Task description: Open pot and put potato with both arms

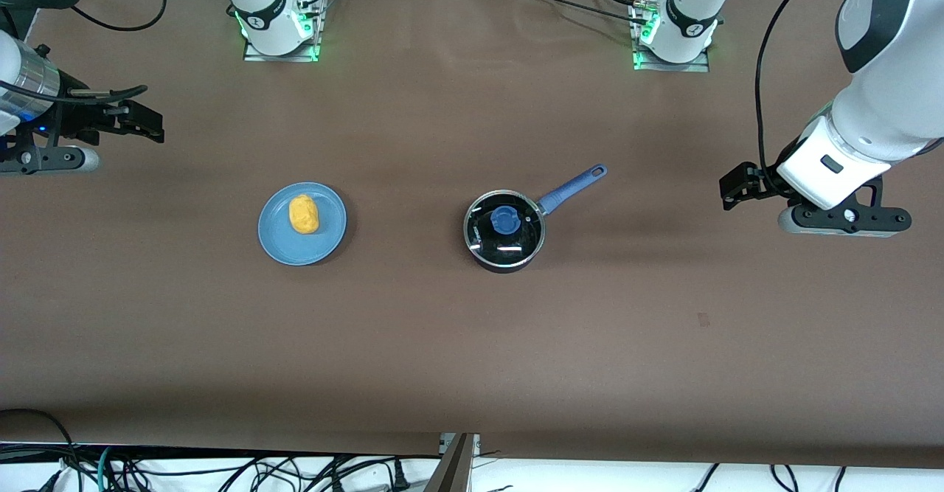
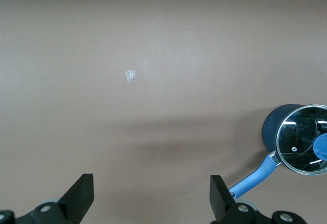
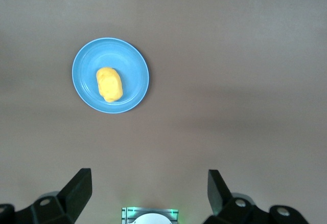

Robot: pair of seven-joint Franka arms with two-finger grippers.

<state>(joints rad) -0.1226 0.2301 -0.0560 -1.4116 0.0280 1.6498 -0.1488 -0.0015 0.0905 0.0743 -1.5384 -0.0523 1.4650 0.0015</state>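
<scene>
Pot (lidded) — potato apparently plated

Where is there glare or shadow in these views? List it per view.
Front view: white glints on the pot lid, soft shadow bands on the table. Left wrist view: bright streaks on the glass lid, a dark band across the cloth. Right wrist view: even light on the potato; faint shadow band.

A brown table fills the scene, softly shadowed. A small dark mark sits on it; nearer the front camera than the mark, black cables tangle along the table's edge.
</scene>
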